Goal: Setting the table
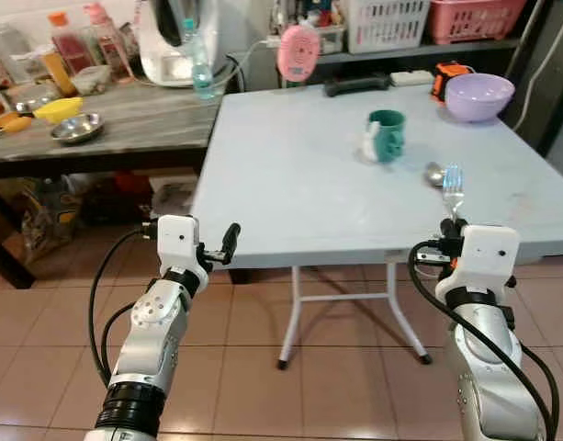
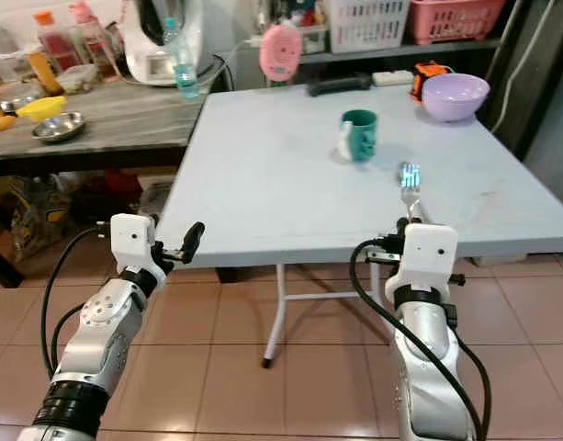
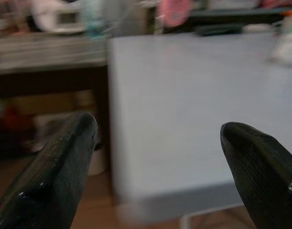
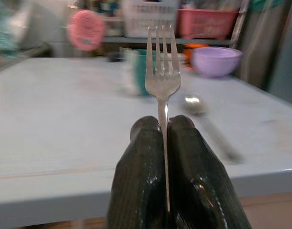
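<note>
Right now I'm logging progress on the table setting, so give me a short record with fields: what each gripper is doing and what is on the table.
right gripper: shut on the fork, tines up, at the near edge of the table
left gripper: open, holding nothing, by the table's near left corner
spoon: lying on the table just beyond the fork
green mug: standing mid-table
purple bowl: at the far right corner
place setting: fork not yet laid down

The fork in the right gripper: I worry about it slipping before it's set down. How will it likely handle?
The fork looks like thin polished metal, so probably stiff, light and rather slippery. The right gripper pinches only its narrow handle, tines up, so it may pivot if bumped.
</note>
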